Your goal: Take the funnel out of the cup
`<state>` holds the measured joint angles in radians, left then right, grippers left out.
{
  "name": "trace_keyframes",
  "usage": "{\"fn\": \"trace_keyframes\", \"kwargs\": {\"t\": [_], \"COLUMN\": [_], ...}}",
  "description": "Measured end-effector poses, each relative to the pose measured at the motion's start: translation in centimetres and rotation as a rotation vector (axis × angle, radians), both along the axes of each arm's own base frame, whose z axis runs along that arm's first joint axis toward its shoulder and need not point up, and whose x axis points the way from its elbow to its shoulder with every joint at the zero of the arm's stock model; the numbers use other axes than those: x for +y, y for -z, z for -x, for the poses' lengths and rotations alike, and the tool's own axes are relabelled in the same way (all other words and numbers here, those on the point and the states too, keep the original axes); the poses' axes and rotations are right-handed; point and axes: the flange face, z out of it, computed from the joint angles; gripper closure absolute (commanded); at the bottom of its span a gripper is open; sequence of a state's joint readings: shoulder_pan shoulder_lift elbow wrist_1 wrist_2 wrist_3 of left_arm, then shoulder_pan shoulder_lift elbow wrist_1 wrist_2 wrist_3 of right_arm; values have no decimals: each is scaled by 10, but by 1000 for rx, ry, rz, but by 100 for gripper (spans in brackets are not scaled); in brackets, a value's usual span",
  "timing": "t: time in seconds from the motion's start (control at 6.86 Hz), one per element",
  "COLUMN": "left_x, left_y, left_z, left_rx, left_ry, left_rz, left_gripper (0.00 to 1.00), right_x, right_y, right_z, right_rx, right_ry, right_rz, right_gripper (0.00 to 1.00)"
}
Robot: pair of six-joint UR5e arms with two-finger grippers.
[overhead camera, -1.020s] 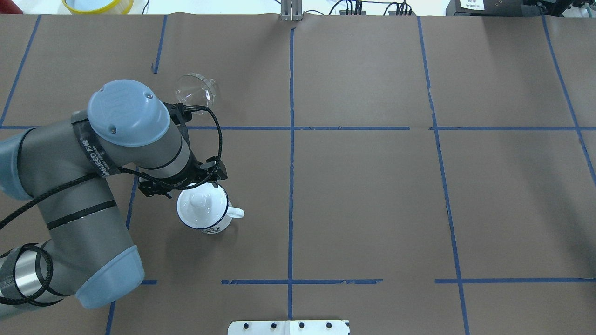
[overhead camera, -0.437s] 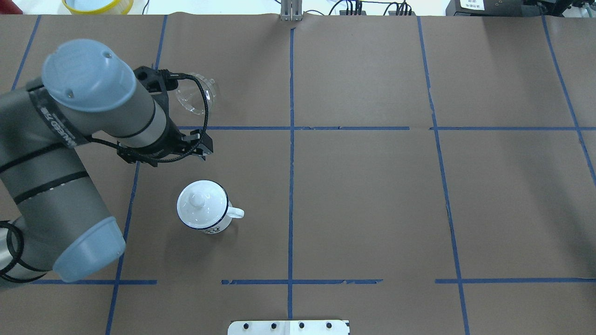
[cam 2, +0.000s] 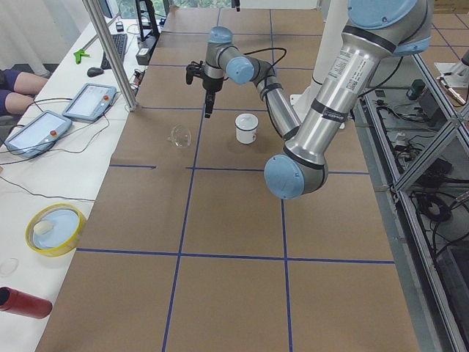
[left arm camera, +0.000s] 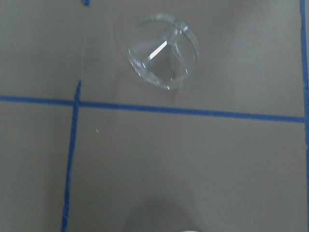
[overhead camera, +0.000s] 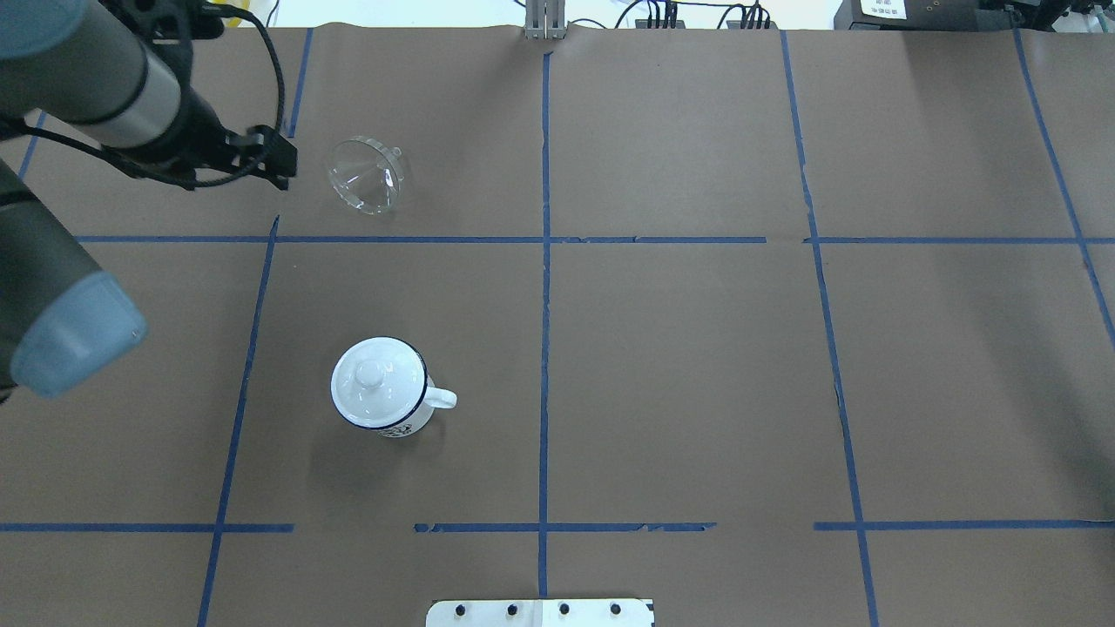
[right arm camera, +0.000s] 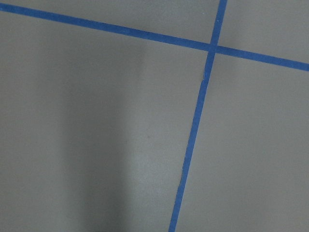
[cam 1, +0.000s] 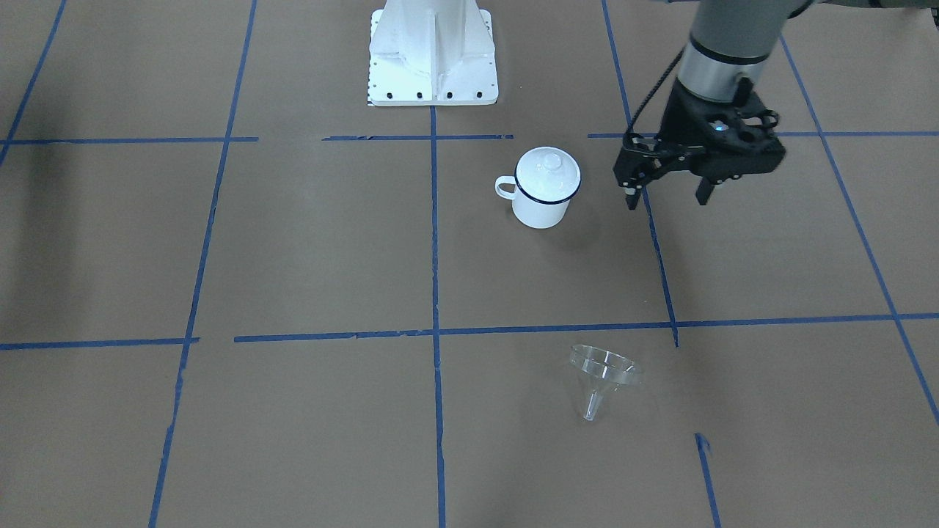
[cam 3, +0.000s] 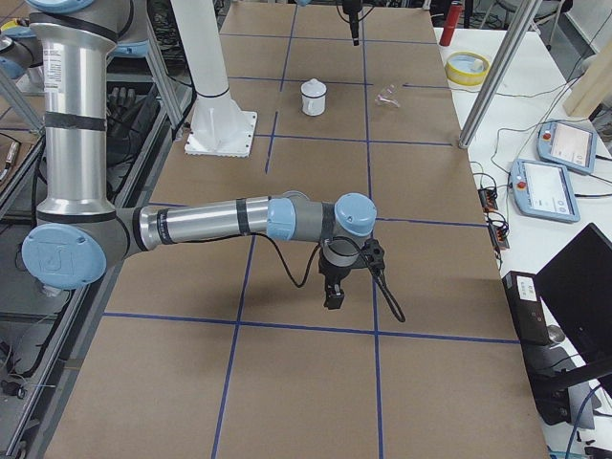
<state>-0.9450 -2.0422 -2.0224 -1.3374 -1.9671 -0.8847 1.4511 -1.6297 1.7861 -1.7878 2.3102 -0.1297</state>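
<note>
The left gripper (cam 1: 666, 199) is wide open and empty, pointing down above the table (cam 1: 293, 242). The funnel (cam 1: 603, 372) lies near it, and the cup (cam 1: 544, 192) stands farther off. The right gripper (cam 3: 335, 296) is also empty, but how far open it is I cannot tell.

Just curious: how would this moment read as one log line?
funnel: on table, apart from cup | cup: lidded | left gripper: jaws open

Overhead and front-facing cameras, opposed, share the cup (cam 1: 541, 209).
</note>
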Motion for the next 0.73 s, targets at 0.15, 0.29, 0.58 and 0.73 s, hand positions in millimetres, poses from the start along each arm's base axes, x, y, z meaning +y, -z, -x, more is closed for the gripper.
{"fn": "trace_keyframes", "kwargs": {"t": [0.15, 0.29, 0.58, 0.73], "left_x": [-30, -58, -85, -84], "left_y": [-33, -78, -168, -212], "left_z": [46, 99, 194, 224], "left_rx": [-42, -92, -154, -119], "left_ry": [-18, -50, -178, -251], "left_rz": [-4, -2, -14, -13], "left_gripper": [0, 0, 0, 0], "right_x": [0, 0, 0, 0], "right_y": [0, 0, 0, 0], "right_z": [0, 0, 0, 0], "right_rx": [0, 0, 0, 0], "right_ry": [0, 0, 0, 1], "right_rz": [-1, -1, -1, 0], "right_gripper": [0, 0, 0, 0]}}
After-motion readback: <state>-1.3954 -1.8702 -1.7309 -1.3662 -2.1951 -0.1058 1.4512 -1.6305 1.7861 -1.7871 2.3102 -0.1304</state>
